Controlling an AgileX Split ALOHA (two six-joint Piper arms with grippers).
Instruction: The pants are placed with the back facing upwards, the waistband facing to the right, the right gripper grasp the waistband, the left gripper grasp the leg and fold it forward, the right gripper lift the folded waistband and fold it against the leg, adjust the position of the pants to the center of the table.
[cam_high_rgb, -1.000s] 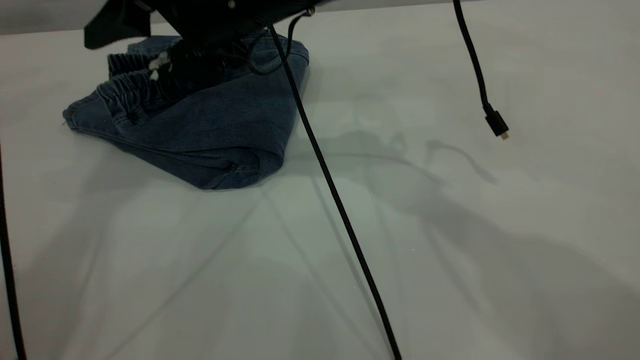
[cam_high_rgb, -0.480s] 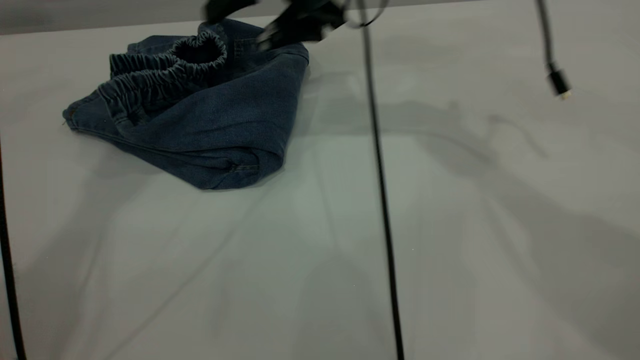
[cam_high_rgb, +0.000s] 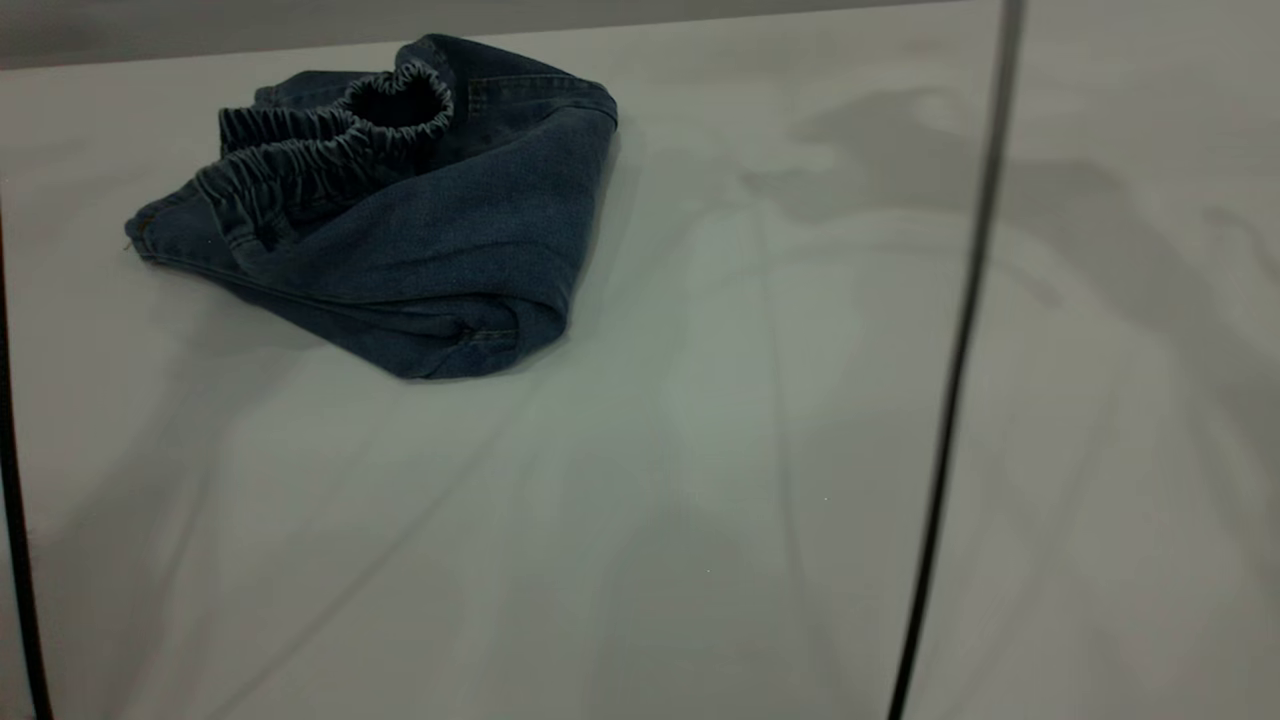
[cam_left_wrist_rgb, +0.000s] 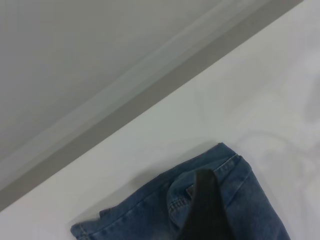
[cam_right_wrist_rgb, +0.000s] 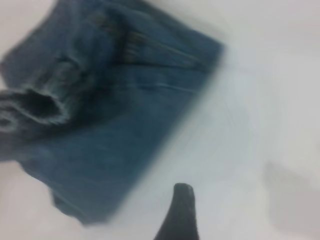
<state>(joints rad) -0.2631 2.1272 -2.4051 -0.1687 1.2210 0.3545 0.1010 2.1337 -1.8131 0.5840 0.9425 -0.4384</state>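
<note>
Right arm is clearing out of exterior view; only a cable (cam_high_rgb: 960, 360) is crossing frame. Folded denim pants (cam_high_rgb: 400, 230) are sitting at the table's (cam_high_rgb: 700, 480) far-left corner, elastic waistband (cam_high_rgb: 330, 150) bunched on top, neither gripper touching them. Folds done, centering remaining. Finger state of both grippers: cannot tell

A pale table (cam_high_rgb: 700, 450) crossed by soft shadows.

We find no readable text, label, brand, number or sign on the pants (cam_high_rgb: 420, 240) or the table (cam_high_rgb: 700, 450) around them.
</note>
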